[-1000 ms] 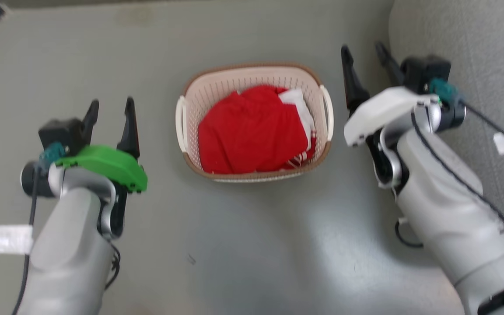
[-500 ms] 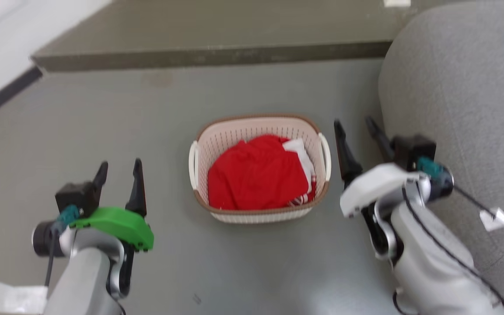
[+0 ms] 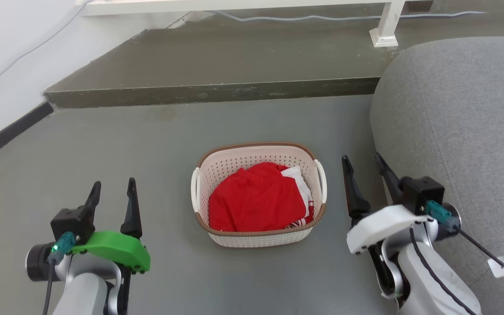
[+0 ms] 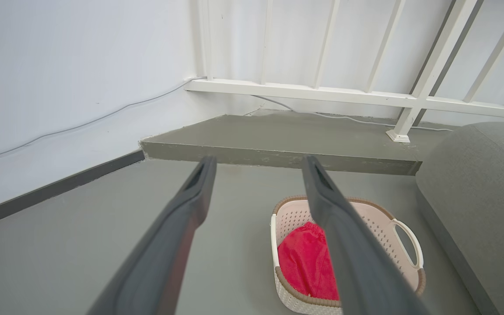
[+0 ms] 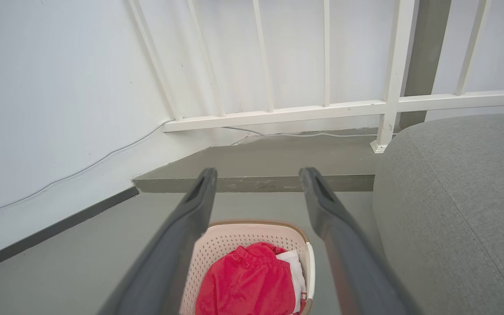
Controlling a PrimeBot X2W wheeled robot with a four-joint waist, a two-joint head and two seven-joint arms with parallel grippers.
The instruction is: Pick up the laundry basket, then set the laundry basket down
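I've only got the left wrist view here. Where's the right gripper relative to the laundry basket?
Observer: In the head view the right gripper is open, beside the laundry basket at its right handle, with a gap between them.
Operator: Part of the basket is hidden for me. Anything in there besides the red cloth?
Observer: Yes, a white garment lies against the right side of the red cloth, near that handle.
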